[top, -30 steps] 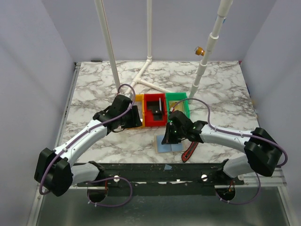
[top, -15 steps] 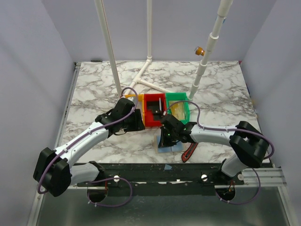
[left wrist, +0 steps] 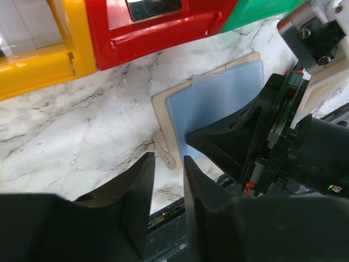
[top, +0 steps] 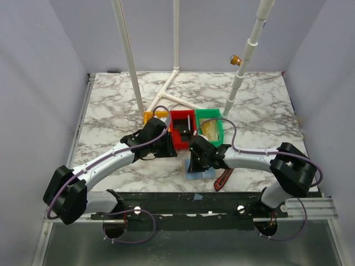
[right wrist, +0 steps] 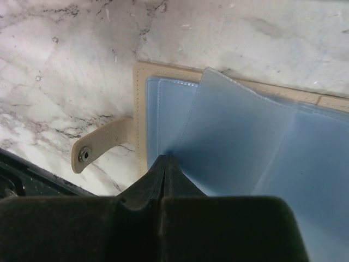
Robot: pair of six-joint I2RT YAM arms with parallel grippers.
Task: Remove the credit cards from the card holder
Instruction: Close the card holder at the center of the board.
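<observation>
The card holder (top: 201, 172) lies open on the marble near the front edge, tan outside with blue-grey pockets (right wrist: 245, 125). One blue sleeve stands lifted off the others. My right gripper (right wrist: 165, 161) is shut, its tip pressed onto the blue pockets by the tan left edge and snap strap (right wrist: 101, 144). My left gripper (left wrist: 168, 164) hovers just left of the holder (left wrist: 180, 114), its jaws a narrow gap apart with nothing between them. A yellowish flat packet (top: 211, 129) lies in the green bin (top: 219, 119). No card shows in the pockets.
Yellow (top: 151, 117), red (top: 183, 132) and green bins stand in a row just behind the holder. A red-and-black tool (top: 223, 178) lies at the holder's right. White pipe posts (top: 172, 94) rise behind the bins. The table's front edge is close below both grippers.
My left gripper has swung right toward the card holder and its jaws have narrowed. The right gripper came down onto the holder's pockets.
</observation>
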